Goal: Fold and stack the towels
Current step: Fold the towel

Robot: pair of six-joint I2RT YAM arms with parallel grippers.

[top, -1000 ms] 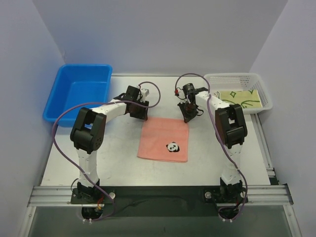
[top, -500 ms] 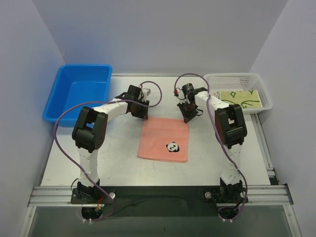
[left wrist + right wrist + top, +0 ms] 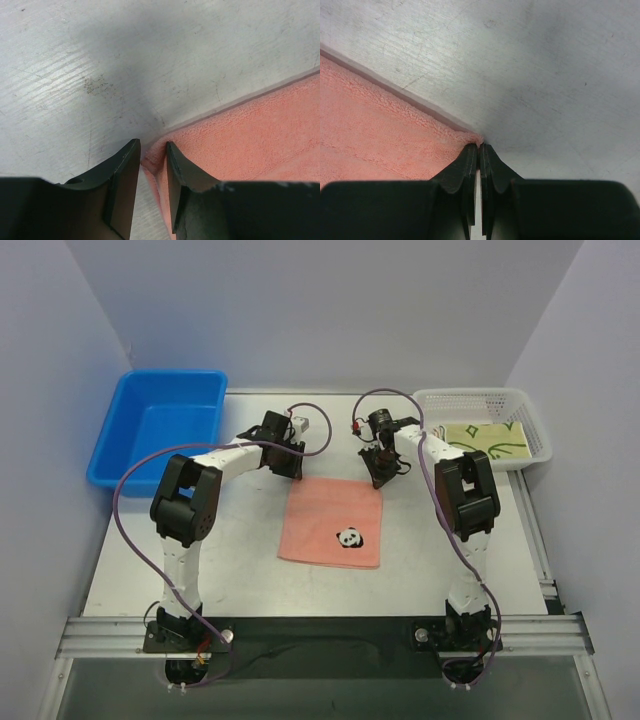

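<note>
While the pink towel (image 3: 325, 515) lay flat, the left fingers (image 3: 122, 175) straddled one far corner, slightly spread. The right fingers (image 3: 468, 169) were pressed together at the other.

No writing can be read; the salmon-pink towel (image 3: 330, 520) bears only a panda emblem (image 3: 349, 537).

My table (image 3: 240, 540) is a pale grey sheet, and up close I can see it is scuffed and finely scratched. At the far left sits my blue plastic bin (image 3: 160, 435), a deep rectangular tub. At the far right stands my white lattice basket (image 3: 470, 396). A silver rail (image 3: 540, 632) runs along the near edge. Plain pale walls (image 3: 330, 310) close in the left, far and right sides.
</note>
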